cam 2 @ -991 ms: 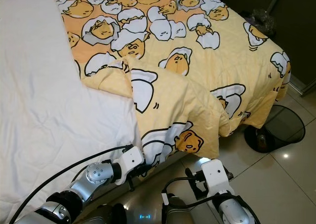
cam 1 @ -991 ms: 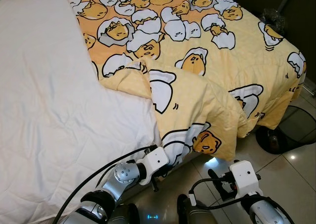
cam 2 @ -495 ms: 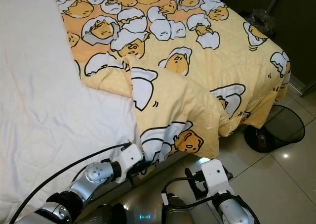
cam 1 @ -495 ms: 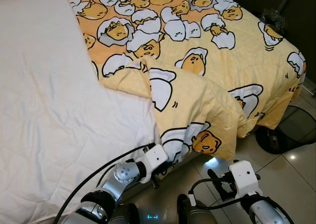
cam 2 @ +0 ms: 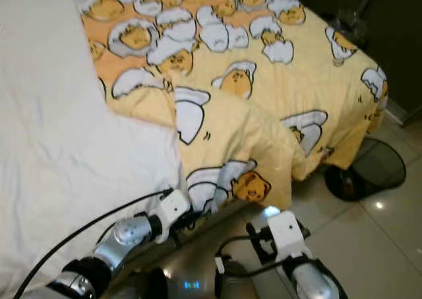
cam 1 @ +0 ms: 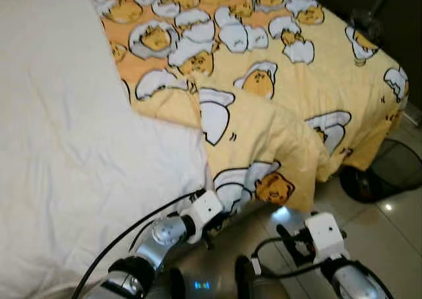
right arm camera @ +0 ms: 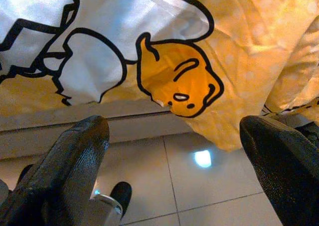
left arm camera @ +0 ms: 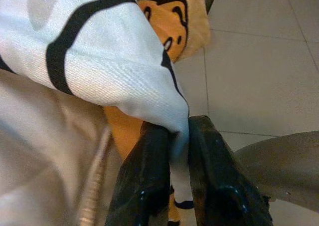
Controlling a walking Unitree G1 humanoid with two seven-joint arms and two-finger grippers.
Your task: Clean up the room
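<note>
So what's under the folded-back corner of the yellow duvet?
The folded yellow duvet lies over the white sheet; its hanging edge, pinched in the left gripper, drapes past the bed's side toward the tiled floor. Whatever lies beneath the fold is covered.

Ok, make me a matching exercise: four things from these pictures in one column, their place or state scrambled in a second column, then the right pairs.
Column one:
1. left hand
2. right hand
3. yellow cartoon duvet
4. black mesh bin

Column two:
A. standing on the tiled floor by the bed's corner
B. open, above the floor tiles
C. shut on a fold of fabric
D. spread over the bed, one part folded back on itself

Pairs: 1-C, 2-B, 3-D, 4-A
</note>
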